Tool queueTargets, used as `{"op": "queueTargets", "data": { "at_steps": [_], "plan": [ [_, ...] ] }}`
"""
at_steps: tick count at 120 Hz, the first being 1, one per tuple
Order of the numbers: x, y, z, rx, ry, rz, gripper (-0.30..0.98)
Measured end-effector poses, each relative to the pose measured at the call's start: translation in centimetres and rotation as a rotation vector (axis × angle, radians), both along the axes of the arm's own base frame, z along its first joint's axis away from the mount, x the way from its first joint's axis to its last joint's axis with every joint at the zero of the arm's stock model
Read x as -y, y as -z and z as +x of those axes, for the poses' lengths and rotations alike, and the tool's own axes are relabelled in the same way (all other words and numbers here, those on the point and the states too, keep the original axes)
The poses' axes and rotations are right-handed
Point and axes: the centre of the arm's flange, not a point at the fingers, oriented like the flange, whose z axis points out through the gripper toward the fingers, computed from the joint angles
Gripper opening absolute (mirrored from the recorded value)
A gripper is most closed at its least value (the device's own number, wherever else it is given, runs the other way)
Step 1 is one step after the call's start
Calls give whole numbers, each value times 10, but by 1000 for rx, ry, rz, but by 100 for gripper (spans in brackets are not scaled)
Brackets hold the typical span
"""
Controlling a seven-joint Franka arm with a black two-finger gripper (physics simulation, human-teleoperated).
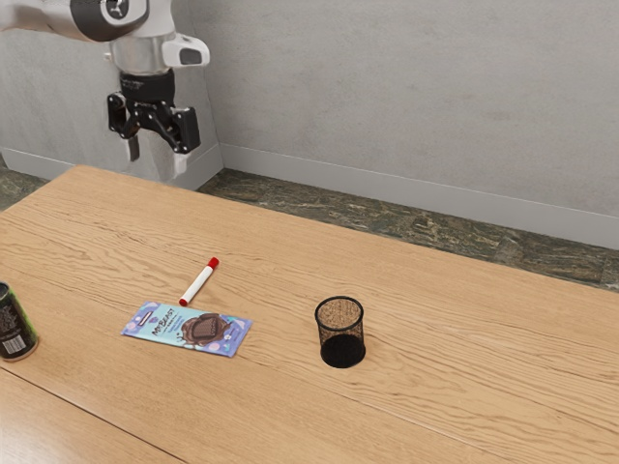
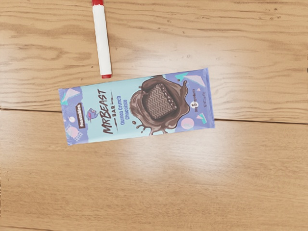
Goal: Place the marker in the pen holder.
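- Marker (image 1: 198,283) lies on its side on the table (image 1: 464,338), well below our hand (image 1: 157,153) and out of our grip, one end just beside the bar (image 1: 189,329).
- The holder (image 1: 340,332) stands upright on the table, lower than our hand and farther out along our reach, well apart from the marker.
- Nothing of the task looks done: the marker is not lifted, and no pen or marker stands in the holder.
- We judge that every main step is left: get down to the marker, grip it, lift it, carry it outward, tip it upright over the holder and let go.
- As for our hand, it hangs high above the table with its fingers (image 1: 132,150) spread well apart; we cannot tell whether that is their full width.
- We hold nothing between them, and we touch neither the marker, the bar nor the table.
- The bar lies flat beneath our hand, so we probably want to close on the marker's middle, away from that near end.
- The can (image 1: 15,325) stands low on the base side of our hand, away from the path we likely take.
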Motion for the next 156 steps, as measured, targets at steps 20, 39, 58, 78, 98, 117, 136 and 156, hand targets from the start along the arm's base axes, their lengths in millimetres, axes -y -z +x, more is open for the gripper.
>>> {"op": "queueTargets", "data": {
  "at_steps": [20,39,58,78,98,117,136,156],
  "plan": [
    [-5,5,-2,67,-12,8,69],
    [-13,73,0,8,-24,9,69],
    [-45,151,10,-76,-79,3,69],
    [-83,230,27,-133,-141,-3,69],
    [-87,296,44,-153,-141,-9,69],
    [-92,325,79,-109,-135,-6,68],
    [-104,342,120,-57,-137,2,68],
    [-123,358,129,-48,-156,-1,68]
  ]
}}
